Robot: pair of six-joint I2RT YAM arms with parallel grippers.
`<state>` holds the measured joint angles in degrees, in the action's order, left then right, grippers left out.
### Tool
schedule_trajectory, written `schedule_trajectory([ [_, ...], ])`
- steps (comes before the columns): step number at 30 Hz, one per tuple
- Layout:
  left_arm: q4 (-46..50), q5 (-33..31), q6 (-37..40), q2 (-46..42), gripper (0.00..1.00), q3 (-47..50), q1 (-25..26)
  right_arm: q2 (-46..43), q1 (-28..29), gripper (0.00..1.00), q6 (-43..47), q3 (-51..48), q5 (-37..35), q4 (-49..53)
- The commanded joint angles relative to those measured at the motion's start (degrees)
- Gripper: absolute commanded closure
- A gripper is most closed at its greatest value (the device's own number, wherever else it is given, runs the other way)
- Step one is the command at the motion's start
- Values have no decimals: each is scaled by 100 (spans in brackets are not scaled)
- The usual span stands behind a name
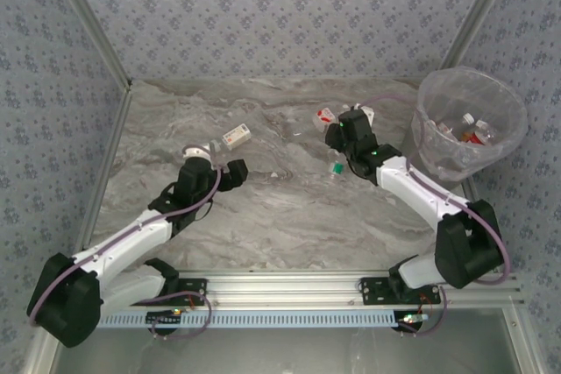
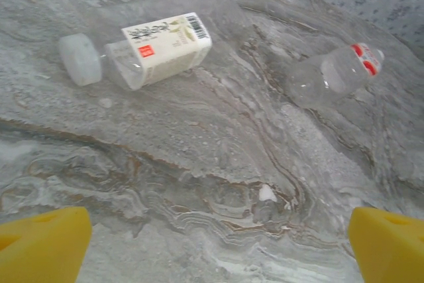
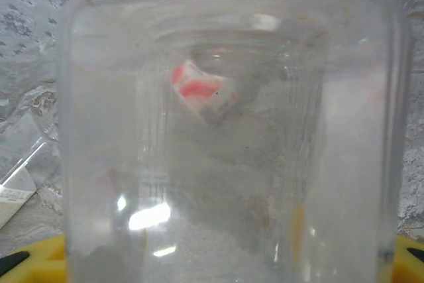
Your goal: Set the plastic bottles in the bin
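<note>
The bin [image 1: 456, 168] stood at the table's [image 1: 289, 216] far right corner with several bottles [image 1: 465, 129] lying inside it. Just left of the bin, the right gripper [image 3: 218, 260] had its jaws on either side of a clear bottle [image 3: 225, 130]. Whether they pressed it could not be told. A green-capped bottle [image 1: 336, 166] lay on the table left of the bin, on the near side of that gripper. Well left of the bin, the left gripper [image 2: 218, 243] hung with its jaws spread wide and nothing between them. Beyond it a labelled bottle [image 2: 146, 51] lay on its side. A red-marked bottle [image 2: 331, 74] lay between that one and the bin.
</note>
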<state>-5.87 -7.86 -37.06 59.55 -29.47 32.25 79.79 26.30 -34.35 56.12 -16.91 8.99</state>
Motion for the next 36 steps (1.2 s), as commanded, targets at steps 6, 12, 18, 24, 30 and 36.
schedule_trajectory([
  [6,-403,939,420,352,1,-437,18,-684,54,43,493,-150,-91,-362],
  [12,-600,1013,488,402,1,-547,145,-1086,55,44,709,-119,-111,-353],
  [18,-608,1188,671,484,1,-754,304,-1427,43,43,1005,-30,-66,-373],
  [24,-586,1186,762,557,0,-866,431,-1719,-189,44,1324,54,252,-572],
  [30,-596,1252,799,576,1,-867,466,-1907,-533,44,1466,328,510,-469],
  [36,-581,1230,791,584,1,-867,465,-1809,-1256,44,1507,1152,1288,327],
])
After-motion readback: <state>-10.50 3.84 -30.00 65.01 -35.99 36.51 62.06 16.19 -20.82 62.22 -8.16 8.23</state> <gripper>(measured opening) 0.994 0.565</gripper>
